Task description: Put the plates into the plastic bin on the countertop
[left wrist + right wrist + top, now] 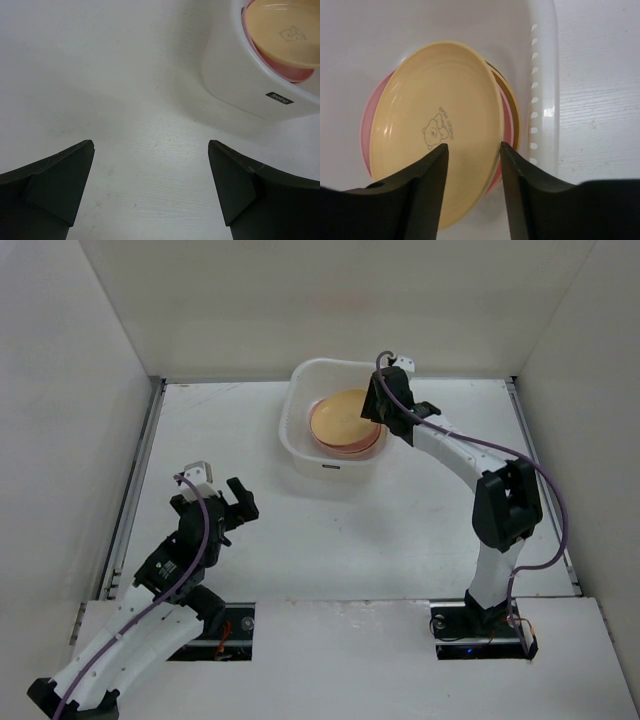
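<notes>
A: Where are the plates at this moment?

B: In the bin (542, 90), which stands at the upper middle of the top view, on the surface (100, 75). A yellow plate (435, 115) lies on top, and a pink plate (367, 125) shows under its left edge. I see no plate lying on the surface itself.

A: And the right hand (473, 149)?

B: It hangs over the right side of the bin, fingers slanting down to the left. They stand apart with a clear gap, much wider than a plate rim, so I judge it grips nothing. The yellow plate seems to lean a little to the left rather than sit flat.

A: The left hand (151, 145)?

B: Fully spread, with nothing in it, well above bare surface just left of the middle of the top view. I think it waits there so as not to disturb the other arm.

A: What can you not make out?

B: How many plates are under the top one. At the right of the stack I see only a brownish edge (509, 95), and no green rim anywhere. The bin's bottom is covered, and the left wrist view cuts the bin at its upper right corner.
</notes>
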